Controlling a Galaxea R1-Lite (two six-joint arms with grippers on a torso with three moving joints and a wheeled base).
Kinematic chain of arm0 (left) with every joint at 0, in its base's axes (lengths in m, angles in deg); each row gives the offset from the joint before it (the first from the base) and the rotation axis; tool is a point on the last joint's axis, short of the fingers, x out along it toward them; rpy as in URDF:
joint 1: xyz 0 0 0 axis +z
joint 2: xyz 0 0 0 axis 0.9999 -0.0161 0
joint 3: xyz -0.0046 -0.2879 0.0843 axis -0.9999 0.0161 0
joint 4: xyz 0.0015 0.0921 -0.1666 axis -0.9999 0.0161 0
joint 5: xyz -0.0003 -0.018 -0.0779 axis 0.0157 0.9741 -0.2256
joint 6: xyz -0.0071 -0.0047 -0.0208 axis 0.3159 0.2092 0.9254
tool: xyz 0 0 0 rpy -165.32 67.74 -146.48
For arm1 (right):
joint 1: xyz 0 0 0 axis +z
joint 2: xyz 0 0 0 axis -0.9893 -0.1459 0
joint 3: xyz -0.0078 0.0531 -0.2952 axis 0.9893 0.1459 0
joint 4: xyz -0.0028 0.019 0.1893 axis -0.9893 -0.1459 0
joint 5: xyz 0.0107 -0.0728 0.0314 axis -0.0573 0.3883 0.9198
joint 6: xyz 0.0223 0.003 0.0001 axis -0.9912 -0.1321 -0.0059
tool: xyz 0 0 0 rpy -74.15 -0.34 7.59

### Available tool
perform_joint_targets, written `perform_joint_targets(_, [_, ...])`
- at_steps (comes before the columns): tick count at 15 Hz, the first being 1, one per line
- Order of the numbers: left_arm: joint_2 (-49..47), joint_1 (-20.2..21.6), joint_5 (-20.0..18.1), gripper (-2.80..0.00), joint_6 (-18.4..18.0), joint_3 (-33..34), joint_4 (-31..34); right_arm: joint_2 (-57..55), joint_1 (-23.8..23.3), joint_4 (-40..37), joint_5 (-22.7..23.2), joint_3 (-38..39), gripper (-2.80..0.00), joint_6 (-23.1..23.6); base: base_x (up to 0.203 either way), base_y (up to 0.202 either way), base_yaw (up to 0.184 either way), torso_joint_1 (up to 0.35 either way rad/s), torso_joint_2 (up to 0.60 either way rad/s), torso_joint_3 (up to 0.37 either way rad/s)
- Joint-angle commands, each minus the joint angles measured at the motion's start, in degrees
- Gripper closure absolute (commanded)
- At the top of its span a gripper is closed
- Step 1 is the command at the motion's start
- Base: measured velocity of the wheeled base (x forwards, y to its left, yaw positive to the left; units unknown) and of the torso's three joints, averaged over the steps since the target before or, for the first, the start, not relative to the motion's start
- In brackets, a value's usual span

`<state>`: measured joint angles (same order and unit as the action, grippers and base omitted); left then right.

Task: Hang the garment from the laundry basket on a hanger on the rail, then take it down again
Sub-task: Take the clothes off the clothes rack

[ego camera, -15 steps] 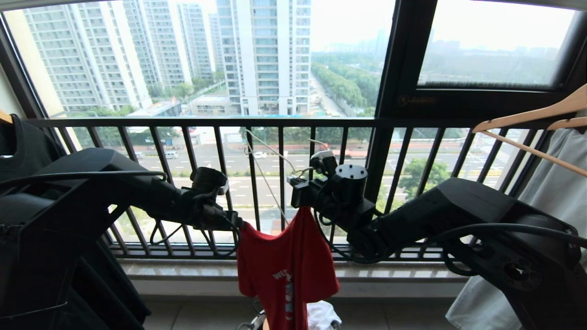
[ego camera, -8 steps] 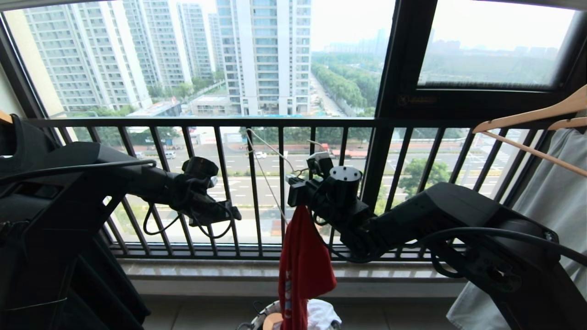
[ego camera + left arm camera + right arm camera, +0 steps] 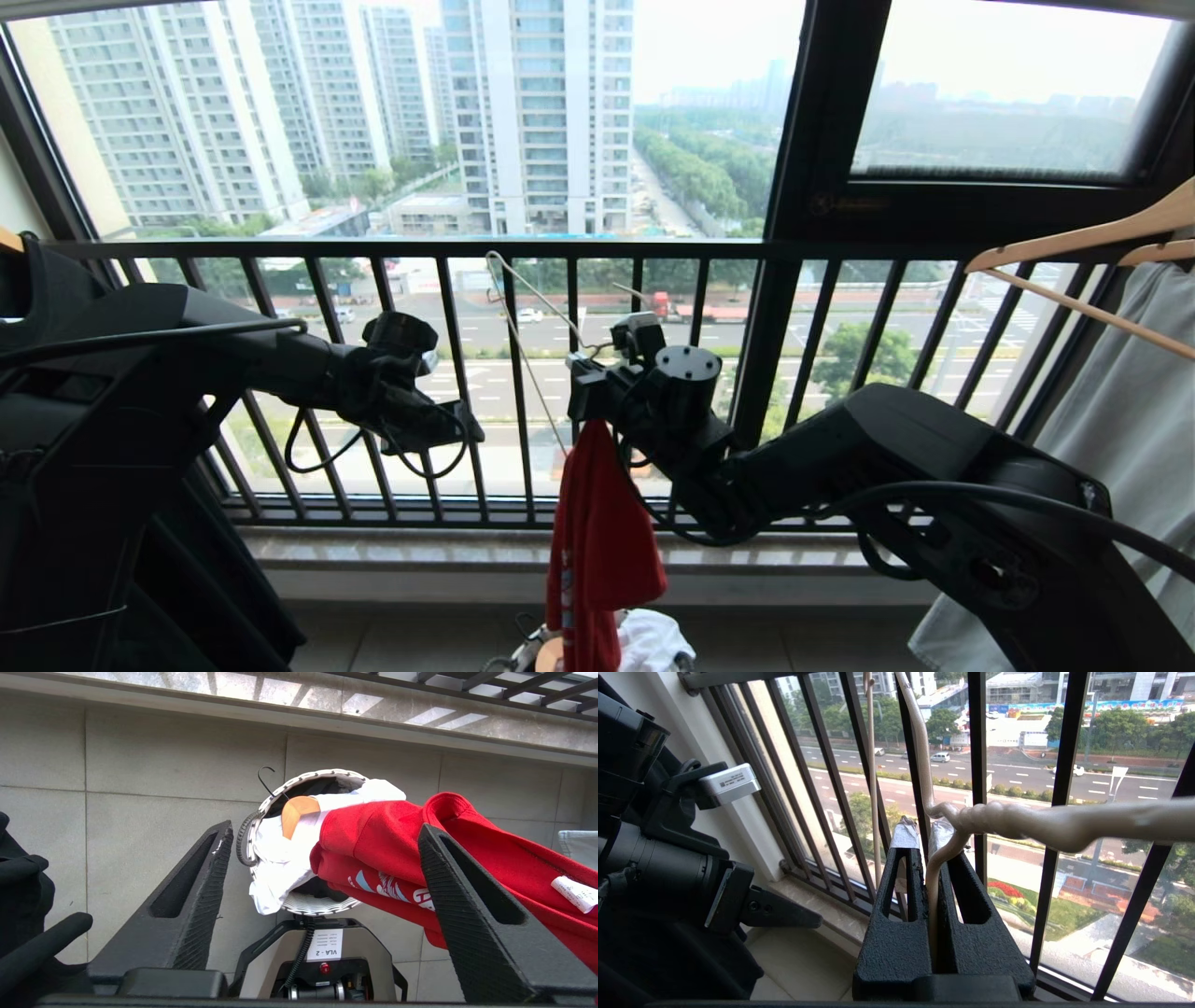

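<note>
Right gripper [image 3: 924, 835], fingers [image 3: 903, 891] clamped on white wire hanger [image 3: 931, 877], red T-shirt [image 3: 597, 541] hanging below; left gripper [image 3: 322, 835] spread wide, empty, laundry basket [image 3: 299, 777] beyond its fingertips.

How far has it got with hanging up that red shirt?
The red T-shirt is out of the laundry basket and hangs from the white wire hanger, which the right gripper pinches. The left gripper is open and empty. The hanger is not on any rail yet.

I can read just one label — "VLA - 2" — on a white sticker [image 3: 324, 945] on my grey base [image 3: 280, 956].
</note>
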<state>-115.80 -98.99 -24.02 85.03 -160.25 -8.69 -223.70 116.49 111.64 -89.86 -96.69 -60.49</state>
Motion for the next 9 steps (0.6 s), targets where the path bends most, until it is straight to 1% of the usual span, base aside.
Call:
perform_joint_targets(1, [1.0,0.1,-0.1,0.0,0.2,0.0,0.0,-1.6,1.0,0.5,-3.0,-4.3,0.0,0.0,0.0,0.0,0.0,0.0,0.0,0.0])
perform_joint_targets(3, [1.4,0.1,-0.2,0.0,0.6,-0.1,0.0,-4.0,1.4,1.6,-6.6,-7.5,0.0,0.2,0.0,0.0,0.0,0.0,0.0,0.0])
perform_joint_targets(6, [1.6,0.1,-0.2,0.0,0.6,-0.1,0.0,-4.5,1.8,2.9,-8.4,-9.1,0.0,0.7,0.0,0.0,0.0,0.0,0.0,0.0])
perform_joint_targets(8, [2.1,0.0,-0.4,0.0,0.8,0.2,0.0,-6.4,2.1,3.1,-11.0,-12.8,0.0,0.7,0.0,0.0,0.0,0.0,0.0,0.0])
perform_joint_targets(9, [2.5,0.0,-1.3,0.0,1.0,0.6,0.0,-7.1,2.3,3.2,-12.4,-13.9,0.0,0.8,0.0,0.0,0.0,0.0,0.0,0.0])
